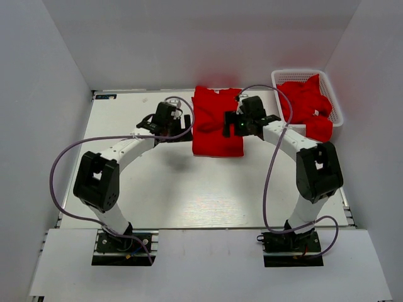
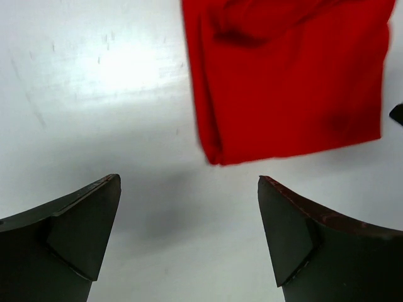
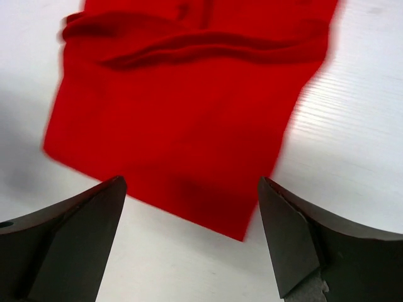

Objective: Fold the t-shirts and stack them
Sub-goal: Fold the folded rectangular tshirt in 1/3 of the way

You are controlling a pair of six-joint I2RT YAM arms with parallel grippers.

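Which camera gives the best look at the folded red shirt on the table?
The top external view: nearly all of the folded shirt shows, outline included. The left wrist view shows only the near edge and both its corners; the right wrist view shows its near end, slightly blurred.

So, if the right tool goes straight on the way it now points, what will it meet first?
Most likely the folded bright red cloth t-shirt lying on the white table: its near edge shows straight ahead of the open right tool. Depth is unclear.
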